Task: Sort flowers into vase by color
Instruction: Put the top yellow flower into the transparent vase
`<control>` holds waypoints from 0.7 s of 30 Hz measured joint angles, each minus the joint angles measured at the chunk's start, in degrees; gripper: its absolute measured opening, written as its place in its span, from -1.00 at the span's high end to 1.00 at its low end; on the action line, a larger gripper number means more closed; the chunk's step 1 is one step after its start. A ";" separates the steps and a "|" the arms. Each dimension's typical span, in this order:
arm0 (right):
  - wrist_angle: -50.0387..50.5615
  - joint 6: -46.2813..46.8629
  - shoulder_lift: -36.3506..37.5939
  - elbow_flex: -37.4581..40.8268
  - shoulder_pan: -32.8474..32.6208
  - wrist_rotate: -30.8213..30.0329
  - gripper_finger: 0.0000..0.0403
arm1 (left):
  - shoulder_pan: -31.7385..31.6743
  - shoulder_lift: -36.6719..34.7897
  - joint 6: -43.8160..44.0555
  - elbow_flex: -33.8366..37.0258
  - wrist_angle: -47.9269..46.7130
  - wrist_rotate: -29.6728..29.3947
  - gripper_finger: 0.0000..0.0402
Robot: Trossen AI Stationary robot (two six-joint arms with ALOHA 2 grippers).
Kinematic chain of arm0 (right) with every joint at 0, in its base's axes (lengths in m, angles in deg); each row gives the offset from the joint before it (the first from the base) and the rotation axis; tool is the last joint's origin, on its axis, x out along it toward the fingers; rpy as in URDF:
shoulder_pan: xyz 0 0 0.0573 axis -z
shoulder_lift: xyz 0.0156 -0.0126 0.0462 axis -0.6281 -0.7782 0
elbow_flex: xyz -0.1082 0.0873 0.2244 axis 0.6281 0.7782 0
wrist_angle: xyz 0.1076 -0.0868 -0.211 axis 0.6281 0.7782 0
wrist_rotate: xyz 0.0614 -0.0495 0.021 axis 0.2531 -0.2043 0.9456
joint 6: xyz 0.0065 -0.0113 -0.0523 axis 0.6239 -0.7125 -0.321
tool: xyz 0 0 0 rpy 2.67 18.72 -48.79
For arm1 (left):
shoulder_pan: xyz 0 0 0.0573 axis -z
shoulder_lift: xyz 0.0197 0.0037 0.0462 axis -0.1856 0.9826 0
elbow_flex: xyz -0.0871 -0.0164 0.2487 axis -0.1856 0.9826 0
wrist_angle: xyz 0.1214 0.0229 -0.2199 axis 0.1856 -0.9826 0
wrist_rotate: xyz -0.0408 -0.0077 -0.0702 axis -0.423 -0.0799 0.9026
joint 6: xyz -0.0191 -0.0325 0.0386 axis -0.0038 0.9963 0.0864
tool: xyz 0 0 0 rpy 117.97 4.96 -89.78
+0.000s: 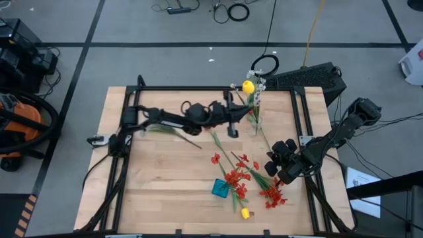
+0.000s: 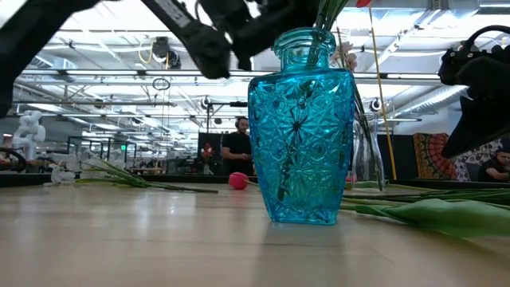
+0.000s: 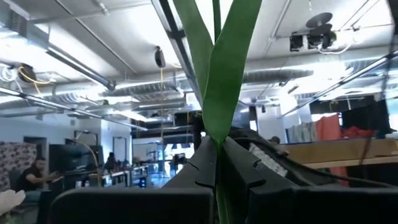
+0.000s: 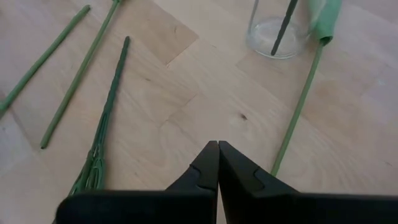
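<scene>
High view: we see the left pincer (image 1: 232, 125) reaching across the worktop (image 1: 165, 192) toward the clear glass vase (image 1: 255, 123), which stands just beside its tip and already holds whitish sprigs. The right pincer (image 1: 281, 173) hovers low among the loose red flowers (image 1: 238, 175) that lie just beside it, with the blue vase (image 1: 221, 188) and a yellow bud (image 1: 245, 213) a little farther off.

Low view: we see the blue vase (image 2: 301, 135) close in front with stems rising from its neck, and loose green stems (image 2: 143, 183) lying flat behind it; a person stands far off in the room.

Left wrist view: the left pincer (image 3: 217, 165) is clamped tight on a green stem with long leaves (image 3: 217, 68) that stands up between its fingers.

Right wrist view: the right pincer (image 4: 217, 155) is fully closed and holds nothing; bare stems (image 4: 106, 118) lie ahead of it, and the clear vase's base (image 4: 277, 31) is beyond.

We judge the step in hand to be carrying the held stem to a vase. The next move calls for lining the stem's end over the vase mouth, lowering it in, then letting go.
</scene>
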 joint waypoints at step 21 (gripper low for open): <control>-0.76 -3.17 -0.02 0.00 0.00 -0.02 1.00 | -3.72 12.86 0.46 -13.90 -8.62 3.18 0.94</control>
